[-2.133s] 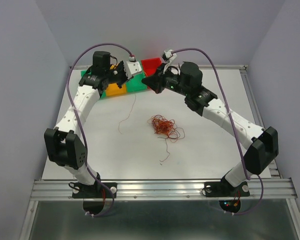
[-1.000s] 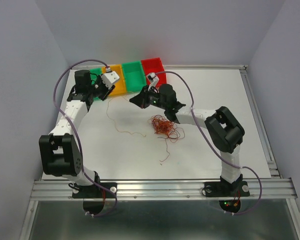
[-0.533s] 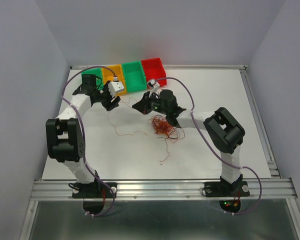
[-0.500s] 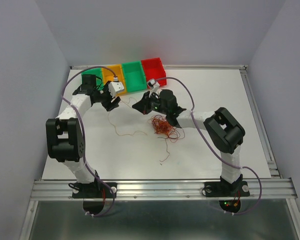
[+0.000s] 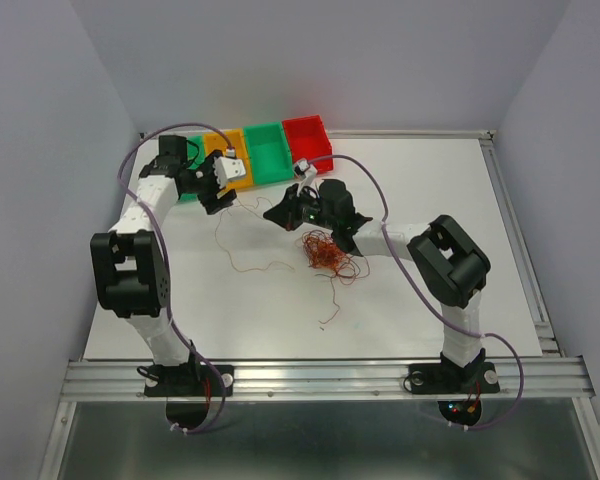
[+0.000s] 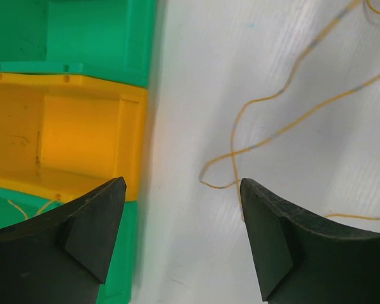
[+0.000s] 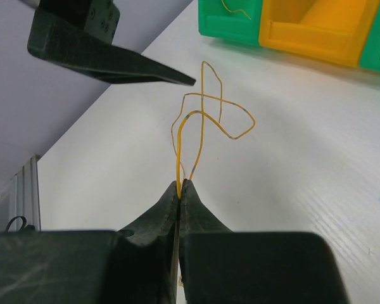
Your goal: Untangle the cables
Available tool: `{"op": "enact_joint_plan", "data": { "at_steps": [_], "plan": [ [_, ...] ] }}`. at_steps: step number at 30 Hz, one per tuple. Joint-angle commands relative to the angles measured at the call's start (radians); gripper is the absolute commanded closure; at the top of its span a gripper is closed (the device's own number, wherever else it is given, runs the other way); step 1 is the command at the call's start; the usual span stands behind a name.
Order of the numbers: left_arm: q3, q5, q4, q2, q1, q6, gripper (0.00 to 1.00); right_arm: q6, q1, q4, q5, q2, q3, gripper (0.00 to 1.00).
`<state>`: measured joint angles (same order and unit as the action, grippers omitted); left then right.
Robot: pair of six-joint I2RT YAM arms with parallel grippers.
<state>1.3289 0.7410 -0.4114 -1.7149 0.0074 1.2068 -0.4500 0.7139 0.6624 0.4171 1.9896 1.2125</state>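
Observation:
The cables are mostly a fist-sized red-orange tangle (image 5: 325, 252) at the table's middle. From it a loose strand (image 5: 332, 300) trails toward the near edge. My right gripper (image 5: 273, 215) sits just left of the tangle, shut on a thin yellow wire (image 7: 206, 107) that loops out past its tip (image 7: 182, 184). That same yellow wire (image 6: 240, 142) lies on the table under my left gripper (image 6: 180, 187), which hangs open beside the bins with nothing between its fingers. In the top view the left gripper (image 5: 220, 200) is a short way left of the right one.
Several small bins stand in a row at the back: an orange bin (image 5: 223, 147), a green bin (image 5: 265, 152) and a red bin (image 5: 308, 135). A yellow bin (image 6: 69, 136) sits between green ones (image 6: 82, 31). A yellow strand (image 7: 234, 9) lies in a green bin.
The left jaws have opened wider, and the left gripper has come down beside the bins, still above the table. The right gripper stays shut, but has come down well lower.

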Motion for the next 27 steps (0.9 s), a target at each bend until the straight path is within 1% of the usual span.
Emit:
{"op": "enact_joint_plan", "data": {
  "at_steps": [1,4,8,9,10,14,17,20,21,24,25,27],
  "plan": [
    [0.188,0.021,-0.189,-0.087,0.003,0.112,0.13,0.019,0.007,0.037,0.019,-0.054,0.021,0.99],
    [0.213,0.06,-0.236,-0.118,-0.001,0.16,0.11,0.022,0.007,0.034,0.018,-0.058,0.024,1.0],
    [0.194,0.057,-0.248,-0.12,-0.004,0.187,0.11,0.03,0.009,0.026,0.014,-0.058,0.033,0.99],
    [0.188,0.055,-0.256,-0.121,-0.033,0.197,0.11,0.031,0.007,0.022,0.014,-0.058,0.039,0.99],
    [0.188,0.057,-0.265,-0.123,-0.037,0.206,0.11,0.033,0.007,0.017,0.014,-0.06,0.042,0.99],
    [0.211,0.064,-0.349,-0.13,-0.04,0.25,0.11,0.043,0.007,0.003,0.012,-0.057,0.058,0.99],
    [0.233,0.066,-0.446,-0.144,-0.041,0.325,0.11,0.047,0.007,0.0,0.014,-0.058,0.059,1.0],
    [0.245,0.043,-0.457,-0.169,-0.053,0.31,0.12,0.05,0.007,0.0,0.014,-0.064,0.058,0.99],
    [0.24,0.041,-0.448,-0.17,-0.053,0.304,0.13,0.051,0.007,0.0,0.014,-0.067,0.058,1.0],
    [0.211,0.015,-0.377,-0.175,-0.053,0.252,0.21,0.051,0.007,0.002,0.014,-0.08,0.055,1.0],
    [0.199,0.012,-0.348,-0.176,-0.053,0.244,0.29,0.051,0.007,0.002,0.015,-0.086,0.055,0.99],
    [0.191,-0.005,-0.334,-0.181,-0.057,0.224,0.35,0.048,0.007,0.002,0.023,-0.092,0.053,1.0]
  ]
}}
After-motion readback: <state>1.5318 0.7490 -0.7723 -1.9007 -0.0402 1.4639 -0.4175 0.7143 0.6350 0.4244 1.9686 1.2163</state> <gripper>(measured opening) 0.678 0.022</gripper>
